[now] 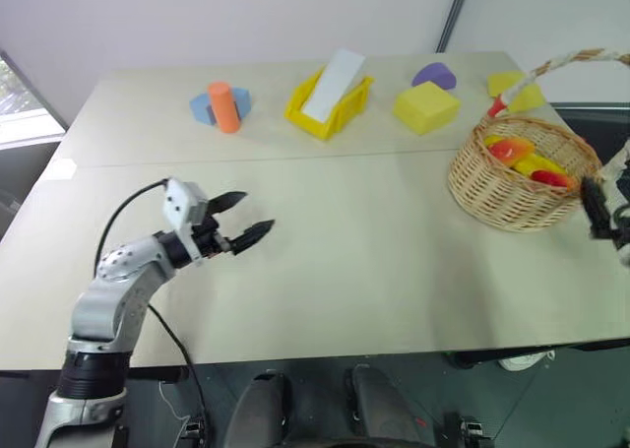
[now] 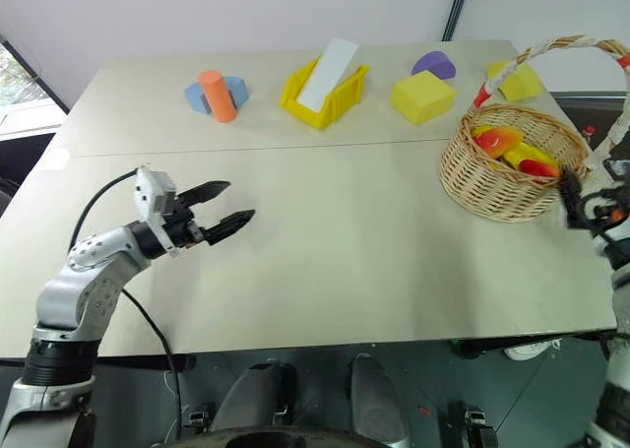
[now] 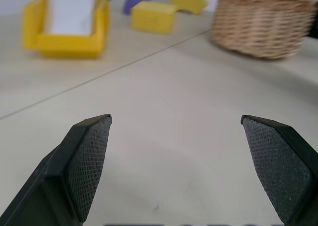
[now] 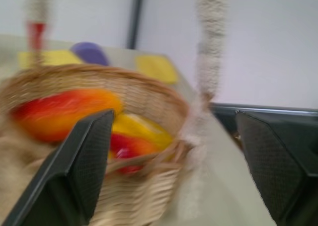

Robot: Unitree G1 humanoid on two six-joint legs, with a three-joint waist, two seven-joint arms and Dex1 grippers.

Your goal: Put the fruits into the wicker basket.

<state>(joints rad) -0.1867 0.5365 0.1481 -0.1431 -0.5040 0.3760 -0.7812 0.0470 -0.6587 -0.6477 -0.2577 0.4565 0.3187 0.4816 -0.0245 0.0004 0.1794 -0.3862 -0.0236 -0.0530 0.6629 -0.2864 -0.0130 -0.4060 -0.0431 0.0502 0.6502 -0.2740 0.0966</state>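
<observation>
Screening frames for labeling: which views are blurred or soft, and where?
Right wrist view: whole frame smeared, basket and fruits streaky. Left wrist view: fingers sharp, far bin and blocks soft. Eye views: mostly crisp, though the right gripper at the frame edge is blurred.

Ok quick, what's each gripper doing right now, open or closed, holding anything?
Left gripper: open, holding nothing, above the table.
Right gripper: open, holding nothing, beside the wicker basket, where the fruits lie.

Beige table, white wall, window left.
</observation>
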